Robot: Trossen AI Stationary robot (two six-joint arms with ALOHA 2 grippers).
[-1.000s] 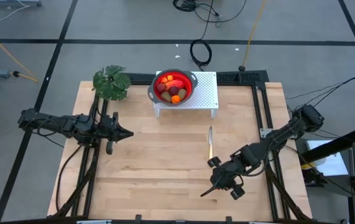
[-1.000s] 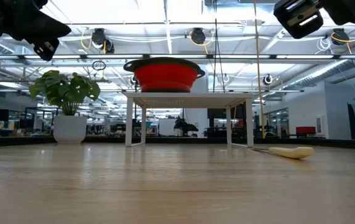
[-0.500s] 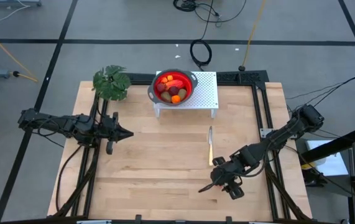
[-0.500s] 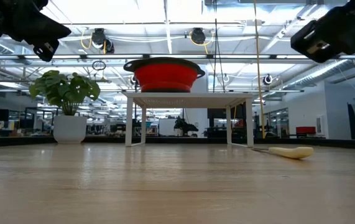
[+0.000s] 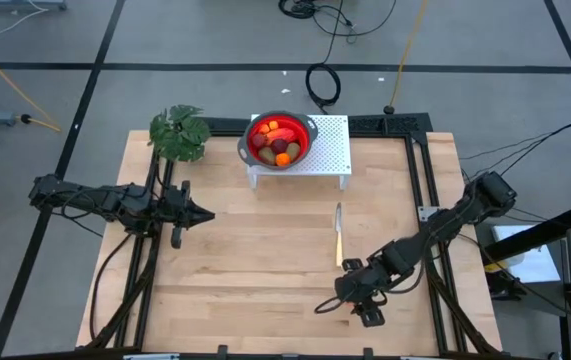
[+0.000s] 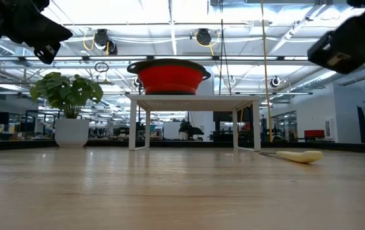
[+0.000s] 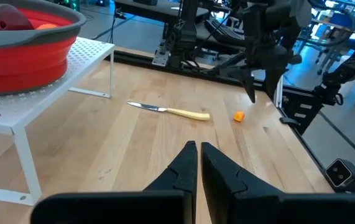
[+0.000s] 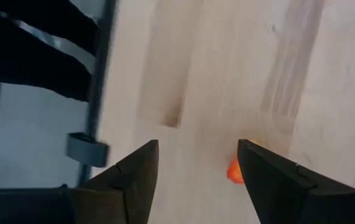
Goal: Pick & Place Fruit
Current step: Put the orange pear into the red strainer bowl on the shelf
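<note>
A small orange fruit (image 7: 239,116) lies loose on the wooden table (image 5: 255,260), near the front right part, just beside one finger (image 8: 276,180) of the right end effector (image 8: 196,168), whose two fingers stand apart with nothing between them. The other fruits (image 5: 278,142), orange, dark red, brown and red-yellow, sit together in the red colander (image 5: 303,148), which stands on the small white perforated rack (image 5: 331,145) at the back of the table. In front of the rack lies a knife with a pale yellow handle (image 5: 338,232), and a leafy green potted plant (image 5: 178,132) stands at the back left corner. Compared with a second ago, the right end effector (image 5: 353,300) has moved lower over the front of the table and its fingers have spread wider; the colander, rack, knife and plant lie as before. The left end effector (image 5: 203,214) hovers over the left side of the table, fingers pressed together and empty, unmoved.
</note>
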